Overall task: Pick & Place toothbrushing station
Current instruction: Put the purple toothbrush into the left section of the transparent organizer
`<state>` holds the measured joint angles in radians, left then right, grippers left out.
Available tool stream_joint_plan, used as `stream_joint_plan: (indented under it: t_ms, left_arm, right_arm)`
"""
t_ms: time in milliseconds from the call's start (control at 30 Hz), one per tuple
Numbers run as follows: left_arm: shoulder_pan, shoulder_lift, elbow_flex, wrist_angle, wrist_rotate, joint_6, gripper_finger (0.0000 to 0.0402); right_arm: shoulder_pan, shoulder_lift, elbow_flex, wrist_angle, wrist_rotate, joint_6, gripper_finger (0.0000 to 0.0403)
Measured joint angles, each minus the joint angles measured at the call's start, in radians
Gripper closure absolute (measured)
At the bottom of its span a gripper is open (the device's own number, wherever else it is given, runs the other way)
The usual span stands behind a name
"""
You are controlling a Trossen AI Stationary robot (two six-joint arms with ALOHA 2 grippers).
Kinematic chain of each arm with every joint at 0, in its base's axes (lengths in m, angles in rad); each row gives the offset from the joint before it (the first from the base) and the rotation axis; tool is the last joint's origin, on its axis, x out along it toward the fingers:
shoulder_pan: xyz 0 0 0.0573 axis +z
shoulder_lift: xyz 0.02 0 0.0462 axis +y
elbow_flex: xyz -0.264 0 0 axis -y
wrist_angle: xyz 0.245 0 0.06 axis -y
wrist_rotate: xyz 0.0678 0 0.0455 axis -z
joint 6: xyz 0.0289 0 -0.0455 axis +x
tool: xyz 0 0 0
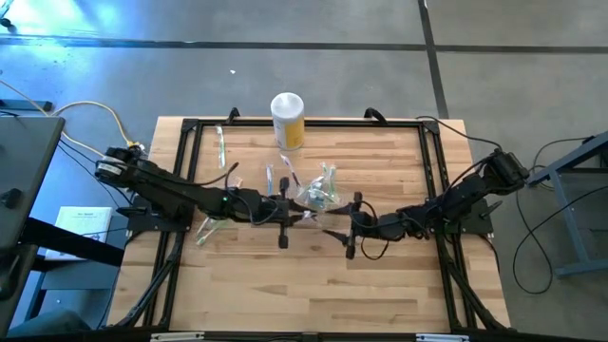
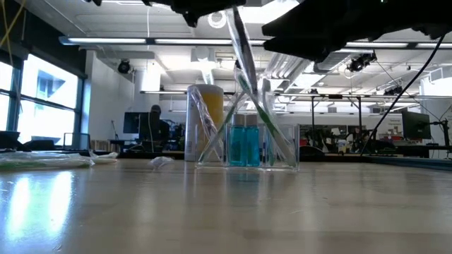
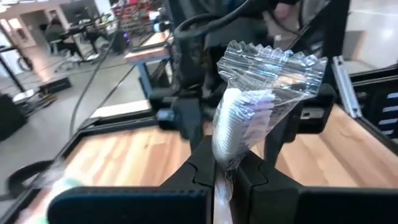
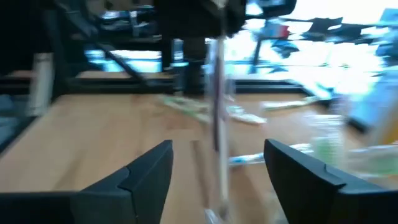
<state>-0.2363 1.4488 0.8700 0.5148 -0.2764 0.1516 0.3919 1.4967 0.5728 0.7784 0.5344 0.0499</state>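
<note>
Left wrist view: left end effector [image 3: 225, 180] pressed together, pinching a clear-wrapped toothbrush [image 3: 249, 118]; the wrapper's crimped end sticks up past the fingertips. Right wrist view: right end effector [image 4: 217, 177] spread, nothing between the fingers [image 4: 146, 171]; a thin wrapped brush [image 4: 216, 106] hangs upright ahead of the gap, not touched.

High view, landmark = clear holder [image 1: 318, 190] near the desk [image 1: 380, 285] middle. Left end effector [image 1: 283, 211] just beside the holder on its left-arm side; right end effector [image 1: 351, 228] near the holder on the right-arm side, slightly toward the front edge. The two end effectors face each other, close but apart.

Low view: holder [image 2: 247, 144] stands upright on the desk, teal block inside; at least two wrapped brushes lean in it, exact count cannot tell. One long wrapped brush [image 2: 240, 42] rises from the holder area to the end effector above.

Counts: one holder, one yellow canister [image 1: 287, 119] behind the holder, well apart toward the back edge. Loose wrapped toothbrushes on the desk: one [image 1: 219, 144] far left-back of the holder, two [image 1: 207, 228] left-front of it, roughly two more just left of the holder.
</note>
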Motion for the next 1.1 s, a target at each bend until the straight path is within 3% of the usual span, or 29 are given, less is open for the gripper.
stream_joint_plan:
  t_ms: [167, 333, 500, 667, 933, 1100]
  left_arm:
    - [0.007, -0.105, 0.0, -0.155, -0.086, -0.003, 0.0396]
    - [0.096, -0.182, 0.0, -0.269, -0.118, -0.048, 0.0396]
    - [0.242, -0.197, 0.0, -0.359, -0.057, -0.134, 0.0396]
    - [0.352, -0.197, 0.0, -0.373, 0.075, -0.136, 0.0396]
    - [0.419, -0.158, -0.028, -0.377, 0.171, -0.155, 0.0396]
    - [0.42, -0.119, -0.099, -0.233, 0.182, -0.15, 0.0396]
  right_arm:
    - [0.07, -0.019, 0.0, -0.012, 0.237, -0.069, 0.0154]
    - [0.12, -0.02, 0.0, 0.002, 0.355, -0.116, 0.0154]
    - [0.144, -0.02, 0.0, 0.003, 0.376, -0.112, 0.0159]
    - [0.181, -0.02, 0.0, -0.018, 0.391, -0.119, 0.0164]
    - [0.23, -0.02, 0.0, -0.019, 0.436, -0.076, 0.0165]
    - [0.26, -0.02, 0.0, -0.019, 0.436, -0.043, 0.0165]
